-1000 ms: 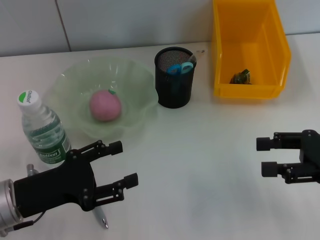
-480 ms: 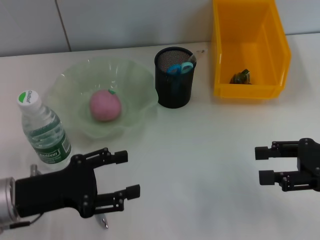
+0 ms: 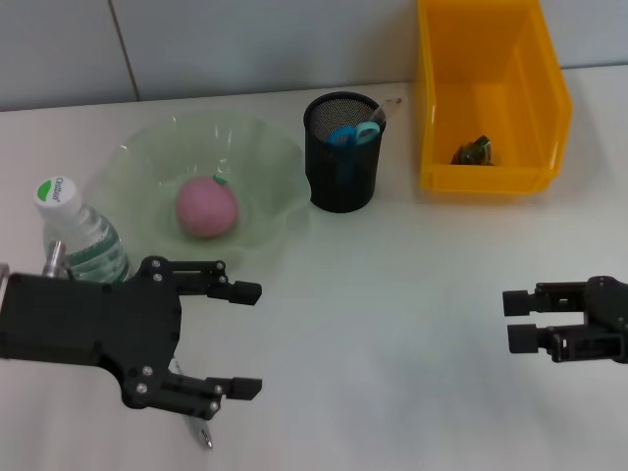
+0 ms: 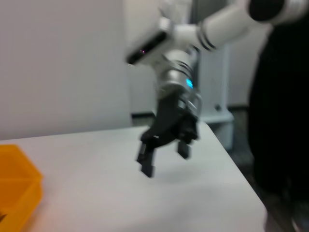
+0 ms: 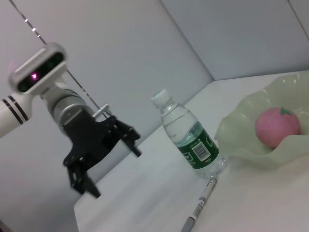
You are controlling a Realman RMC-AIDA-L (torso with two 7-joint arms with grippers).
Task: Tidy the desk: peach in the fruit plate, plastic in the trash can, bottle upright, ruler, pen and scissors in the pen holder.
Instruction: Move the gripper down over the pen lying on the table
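Note:
The pink peach [image 3: 207,208] lies in the pale green fruit plate [image 3: 285,162]. The bottle [image 3: 71,238] stands upright to its left, also in the right wrist view [image 5: 190,140]. Blue scissors handles [image 3: 353,132] stick out of the black mesh pen holder [image 3: 340,177], and a pale strip that looks like the ruler [image 3: 390,104] leans at its far rim. A plastic scrap [image 3: 473,150] sits in the orange trash can [image 3: 491,59]. The pen [image 5: 200,205] lies on the desk beside the bottle; its tip [image 3: 202,434] peeks out under my open left gripper [image 3: 250,340]. My right gripper [image 3: 519,320] hovers open at the front right.
The right gripper [image 4: 164,159] shows in the left wrist view above the white desk [image 3: 392,294], near its side edge, with a corner of the orange bin [image 4: 14,179]. The left gripper [image 5: 116,171] shows in the right wrist view, raised above the desk to the left of the bottle.
My left gripper has turned at the wrist and now covers the bottle's lower part. The right gripper has barely moved. The objects have not moved.

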